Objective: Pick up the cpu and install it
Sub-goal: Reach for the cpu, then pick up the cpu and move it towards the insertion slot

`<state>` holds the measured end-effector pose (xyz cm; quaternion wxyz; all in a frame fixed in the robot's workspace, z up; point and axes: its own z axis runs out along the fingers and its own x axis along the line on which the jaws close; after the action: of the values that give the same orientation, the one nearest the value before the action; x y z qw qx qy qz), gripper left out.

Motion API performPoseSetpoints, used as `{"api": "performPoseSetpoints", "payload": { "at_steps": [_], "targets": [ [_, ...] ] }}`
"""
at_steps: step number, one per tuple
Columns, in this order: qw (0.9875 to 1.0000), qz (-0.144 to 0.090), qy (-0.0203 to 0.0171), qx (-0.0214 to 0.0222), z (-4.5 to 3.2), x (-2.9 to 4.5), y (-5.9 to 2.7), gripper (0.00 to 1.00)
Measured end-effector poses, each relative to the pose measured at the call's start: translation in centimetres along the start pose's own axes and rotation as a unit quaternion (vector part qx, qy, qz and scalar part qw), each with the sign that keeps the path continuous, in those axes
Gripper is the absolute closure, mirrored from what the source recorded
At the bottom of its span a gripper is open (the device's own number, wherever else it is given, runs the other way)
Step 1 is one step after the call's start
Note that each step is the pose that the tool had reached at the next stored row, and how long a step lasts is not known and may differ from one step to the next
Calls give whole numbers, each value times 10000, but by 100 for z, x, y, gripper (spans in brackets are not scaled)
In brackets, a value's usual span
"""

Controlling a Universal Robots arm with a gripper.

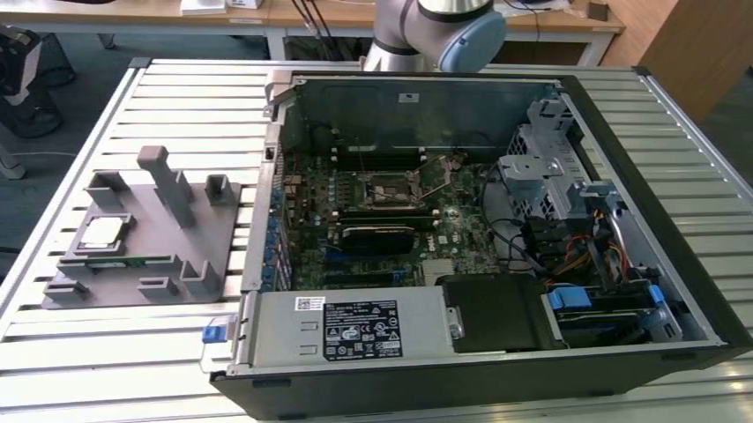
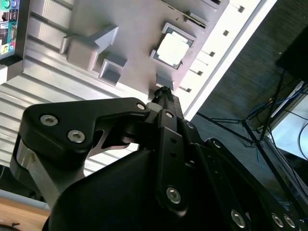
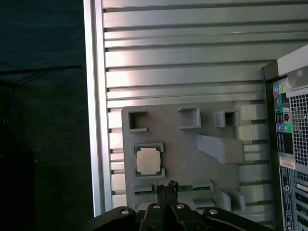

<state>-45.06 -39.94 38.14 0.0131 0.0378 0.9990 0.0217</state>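
The cpu (image 1: 101, 233): lies flat, silver top up, in a square pocket of the grey fixture (image 1: 176, 251) at the exterior view's left. Rests well apart from the open computer case (image 1: 676, 203), which takes up the middle and the right of that frame. Not installed. Also visible as a pale square with a thin rim in the first wrist view, cpu (image 3: 148, 160), and in the second wrist view, cpu (image 2: 172, 49).

The gripper (image 3: 166, 186): fingertips pressed together, pinching nothing. Hangs over the edge of the fixture (image 3: 178, 144), near the cpu but apart from it. Lines up in the first wrist view with the slot just beside the chip. In the second wrist view, the gripper (image 2: 163, 90) is seen from behind, with black linkage in the foreground and the closed tips pointing toward the fixture (image 2: 130, 33) close to the cpu.

The memory strip (image 1: 122, 261): thin and green, set in a slot of the fixture just beside the cpu's pocket.

The socket frame (image 1: 389, 187): dark and square, on the motherboard (image 1: 353, 256) inside the case, in the upper middle of the exterior frame.

The table (image 1: 189, 88): pale slatted metal under both fixture and case.

The arm (image 1: 429, 31): stands at the top of the exterior frame, behind the case.
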Motion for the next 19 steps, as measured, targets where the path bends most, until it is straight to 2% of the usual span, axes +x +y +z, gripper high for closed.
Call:
{"api": "performPoseSetpoints", "payload": {
  "at_steps": [6,11,15,19],
  "targets": [
    [10000,0,0,0,2,110,-8,89],
    [10000,0,3,0,12,174,-14,89],
    [10000,1,6,0,47,180,-21,89],
    [10000,1,6,0,116,181,-31,89]
  ]
}}
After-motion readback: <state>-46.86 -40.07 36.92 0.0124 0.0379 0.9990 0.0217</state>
